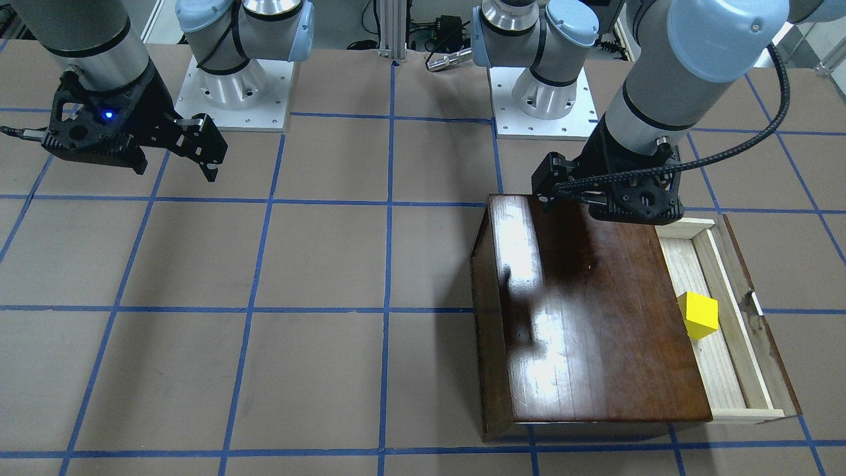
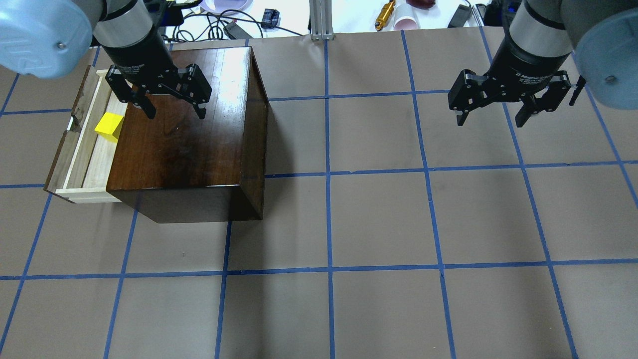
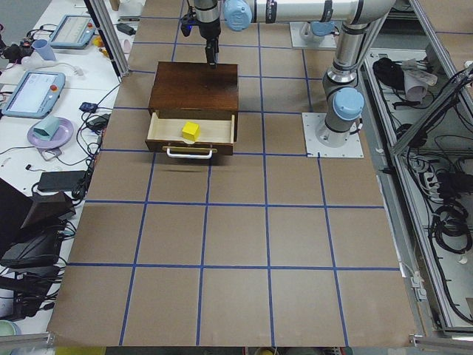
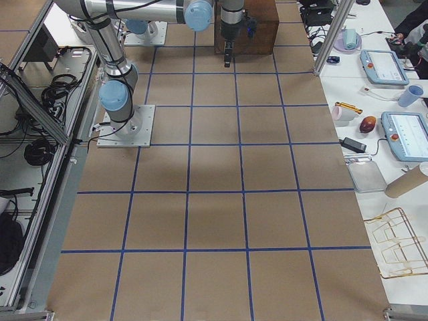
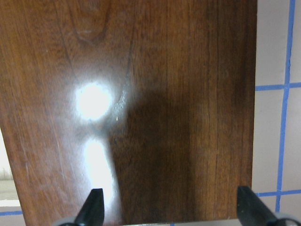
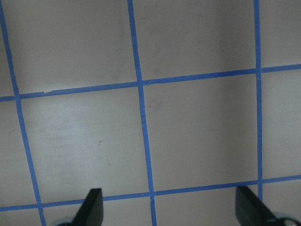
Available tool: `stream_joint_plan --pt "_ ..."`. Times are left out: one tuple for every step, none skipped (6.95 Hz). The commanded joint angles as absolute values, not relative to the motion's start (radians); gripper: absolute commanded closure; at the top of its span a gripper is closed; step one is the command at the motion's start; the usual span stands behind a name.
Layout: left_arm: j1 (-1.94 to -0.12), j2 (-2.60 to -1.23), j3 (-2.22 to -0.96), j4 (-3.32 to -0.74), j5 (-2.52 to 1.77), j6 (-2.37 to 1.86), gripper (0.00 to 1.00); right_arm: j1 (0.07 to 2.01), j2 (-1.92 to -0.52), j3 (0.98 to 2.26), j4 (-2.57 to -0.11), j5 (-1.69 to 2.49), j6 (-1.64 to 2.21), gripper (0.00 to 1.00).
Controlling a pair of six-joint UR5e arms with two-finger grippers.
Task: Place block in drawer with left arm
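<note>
The drawer (image 3: 166, 133) stands pulled out from the box (image 3: 194, 85), and the block (image 3: 191, 132) sits inside it. Beyond, the left tool (image 2: 175, 114) hangs over the box top, spread and empty. Farthest, the right tool (image 2: 489, 122) hovers spread above the tabletop (image 2: 379, 219).

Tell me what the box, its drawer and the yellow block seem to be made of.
The box: dark wood under glossy varnish, with grain lines and strong glare on top. The drawer: pale, bare-looking wood inside, matte, with faint grain. Its pull looks like light metal, though it is small. The block: uniform matte yellow, no grain; plastic or painted wood, cannot tell.
</note>
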State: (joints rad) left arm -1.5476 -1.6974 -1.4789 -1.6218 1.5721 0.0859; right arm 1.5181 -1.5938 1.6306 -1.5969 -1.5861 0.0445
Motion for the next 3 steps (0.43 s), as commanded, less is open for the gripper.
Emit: stream_joint_plan --pt "-1.546 -1.692 -1.480 -1.624 1.571 0.086 0.00 1.519 -1.594 1.631 -1.597 -1.586 0.044 0.00" --pt "-1.545 -1.692 -1.480 -1.624 1.571 0.086 0.00 1.519 -1.594 1.631 -1.597 -1.586 0.044 0.00" --pt "-1.537 -1.692 -1.480 -1.624 1.569 0.087 0.00 1.519 -1.594 1.631 -1.597 -1.586 0.044 0.00"
